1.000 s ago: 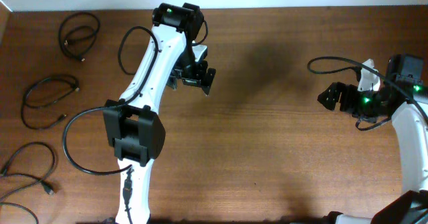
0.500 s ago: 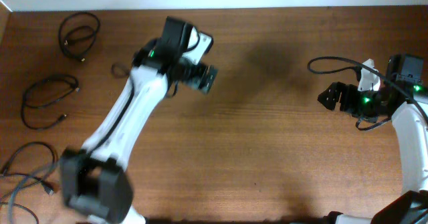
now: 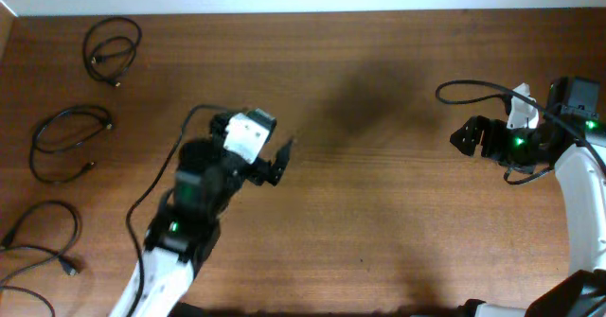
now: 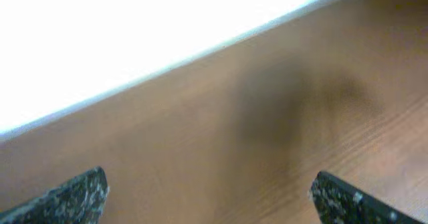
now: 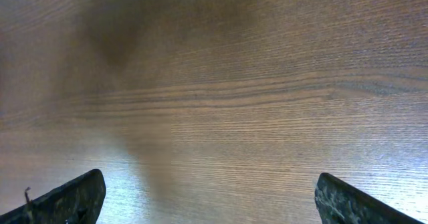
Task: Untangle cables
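Observation:
Three thin black cables lie apart from one another along the table's left side in the overhead view: a small coil at the far left [image 3: 98, 64], a loose loop in the middle [image 3: 74, 145], and a wider loop near the front left corner [image 3: 74, 227]. My left gripper [image 3: 276, 161] hovers over bare wood to the right of them, open, with nothing between its fingers [image 4: 67, 198]. My right gripper [image 3: 466, 135] stays far off at the right side, also open and empty, its fingertips [image 5: 354, 202] wide apart over bare wood. Neither wrist view shows a cable.
The brown wooden table [image 3: 379, 213] ends at a white wall along its far edge [image 4: 134, 50]. A thicker black robot cable [image 3: 464, 85] arcs beside the right arm, and another [image 3: 142, 213] hangs beside the left arm.
The left arm has swung back from the far centre of the table toward the near left, gripper still open. The right arm and the three cables have not moved.

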{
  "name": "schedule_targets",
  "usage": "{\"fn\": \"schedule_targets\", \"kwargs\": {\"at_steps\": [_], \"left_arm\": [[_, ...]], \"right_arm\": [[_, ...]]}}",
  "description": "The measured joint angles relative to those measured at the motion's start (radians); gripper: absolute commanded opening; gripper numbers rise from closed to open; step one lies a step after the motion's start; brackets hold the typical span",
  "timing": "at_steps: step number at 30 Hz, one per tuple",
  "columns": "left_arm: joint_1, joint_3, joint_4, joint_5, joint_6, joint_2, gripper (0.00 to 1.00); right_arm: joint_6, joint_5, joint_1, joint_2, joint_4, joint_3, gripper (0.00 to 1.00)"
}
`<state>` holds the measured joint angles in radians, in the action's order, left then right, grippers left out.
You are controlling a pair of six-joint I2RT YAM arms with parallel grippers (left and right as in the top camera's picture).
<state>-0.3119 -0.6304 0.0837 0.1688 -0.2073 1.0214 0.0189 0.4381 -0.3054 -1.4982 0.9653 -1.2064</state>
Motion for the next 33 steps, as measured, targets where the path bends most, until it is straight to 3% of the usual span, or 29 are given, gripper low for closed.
{"fn": "schedule_targets", "kwargs": {"at_steps": [4,12,33], "left_arm": [[0.008,0.103,0.134,0.000,-0.010,-0.166,0.99],[0.092,0.192,0.150,0.000,-0.014,-0.400,0.99],[0.256,0.478,0.379,-0.031,-0.021,-0.732,0.99]], "right_arm": [[0.000,0.000,0.000,0.000,0.000,0.000,0.99],[0.000,0.000,0.000,0.000,0.000,0.000,0.99],[0.000,-0.001,0.000,0.000,0.000,0.000,0.99]]}}
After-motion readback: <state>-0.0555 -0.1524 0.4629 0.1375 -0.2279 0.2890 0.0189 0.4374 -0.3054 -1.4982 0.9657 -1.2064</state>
